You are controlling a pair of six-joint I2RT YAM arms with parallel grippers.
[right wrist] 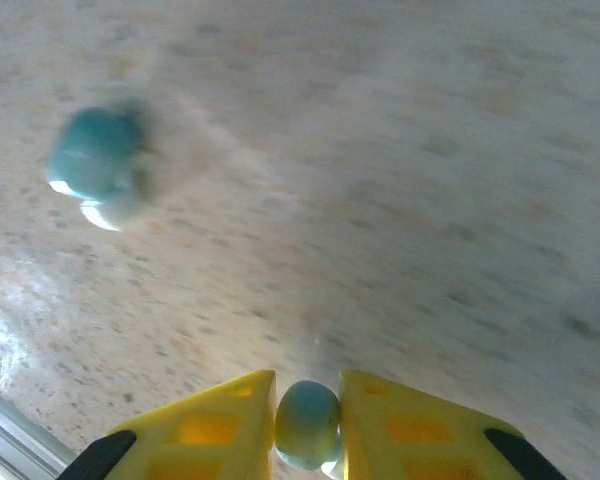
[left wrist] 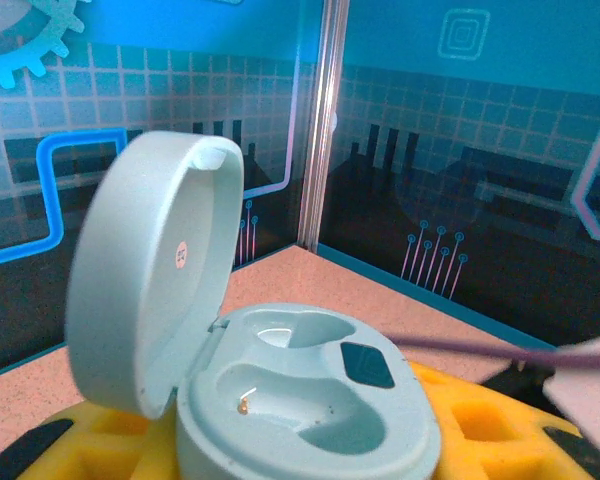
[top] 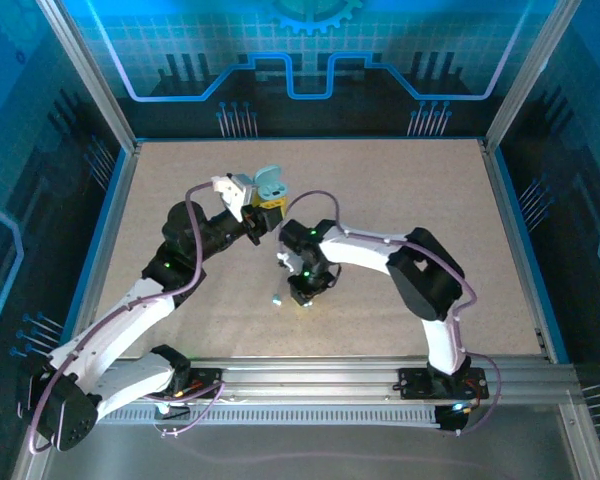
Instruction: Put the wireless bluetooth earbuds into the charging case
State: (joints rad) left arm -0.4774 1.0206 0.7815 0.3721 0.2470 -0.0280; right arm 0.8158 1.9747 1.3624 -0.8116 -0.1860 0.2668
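A pale teal oval plastic charging case, its lid hinged open, is held clamped between the yellow jaws of the left gripper above the speckled beige table. A small pale teal earbud is pinched between the jaws of the right gripper just over the tabletop. A second teal earbud is seen lying loose on the table nearby.

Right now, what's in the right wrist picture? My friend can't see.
The right gripper's yellow fingers pinch a pale teal earbud at the bottom. A second teal earbud lies blurred on the speckled table, upper left.
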